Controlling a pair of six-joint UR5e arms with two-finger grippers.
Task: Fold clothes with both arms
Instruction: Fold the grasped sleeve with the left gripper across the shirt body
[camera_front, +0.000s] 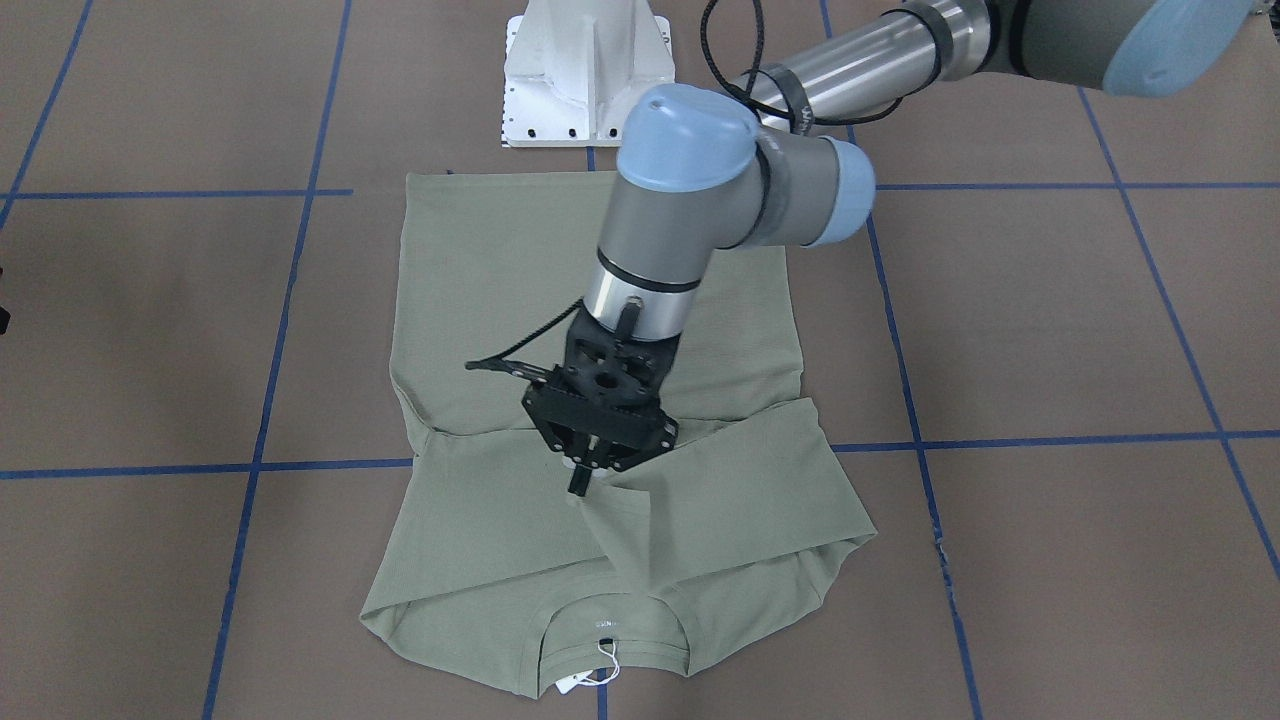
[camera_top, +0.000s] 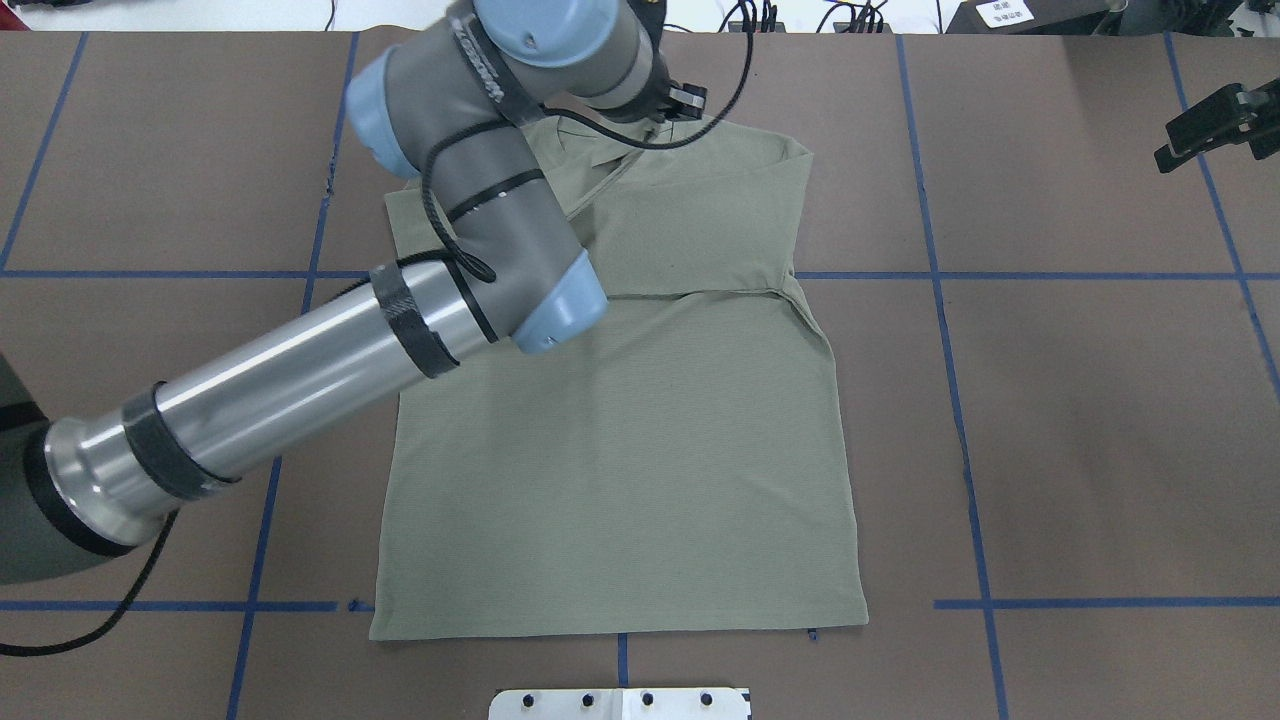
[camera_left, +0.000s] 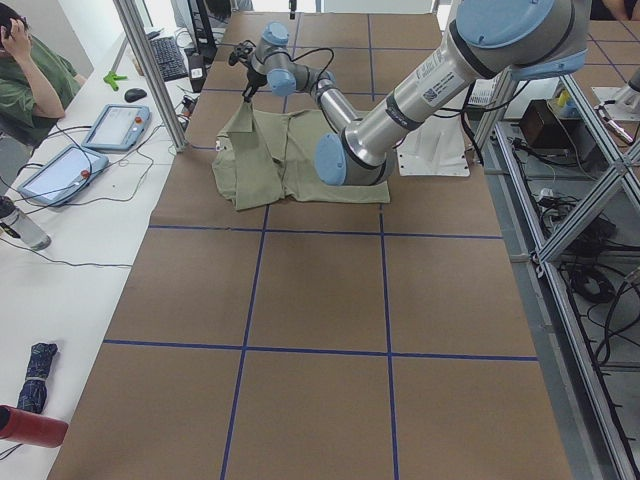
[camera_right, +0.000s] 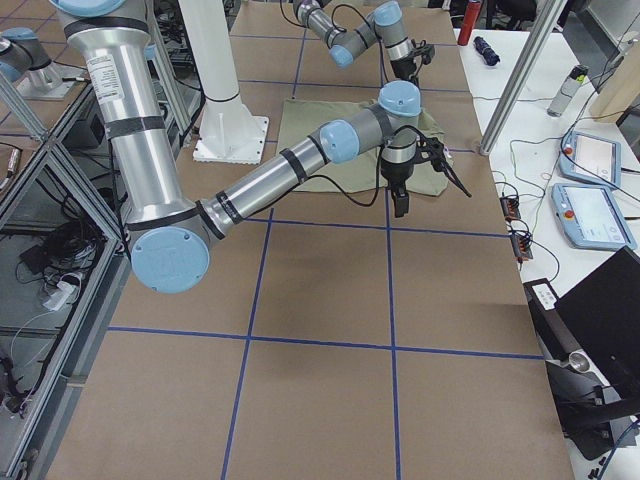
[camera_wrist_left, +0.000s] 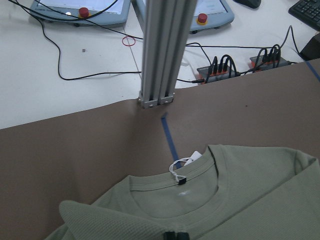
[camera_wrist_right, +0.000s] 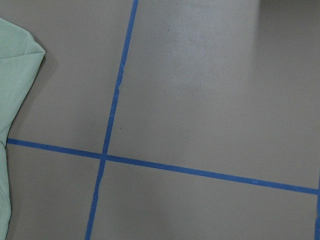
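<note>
The left hand (camera_front: 588, 482), clamped on the sleeve (camera_front: 720, 500), should lay it flat beside the collar (camera_wrist_left: 150, 183) without dragging the shirt (camera_front: 500, 280).

- Overhead, the left arm (camera_top: 300, 370) lies right across the shirt (camera_top: 620, 450) and covers its far corner on the robot's left. The left gripper (camera_front: 581, 486) is lost behind its own wrist there.
- The right gripper (camera_top: 1205, 125) just pokes in at that view's right edge and is cut off. How its jaws stand, can't tell.
- Front-facing view: the wrist blocks the shirt's middle, and the white tag (camera_front: 578, 684) is too small to read.
- Left wrist camera: the bottom edge chops off the shirt just below the neckline.
- Right wrist camera: only a sliver of shirt shows at the left edge.
- Left side view: the person (camera_left: 30, 75) is cut off by the picture's edge.
</note>
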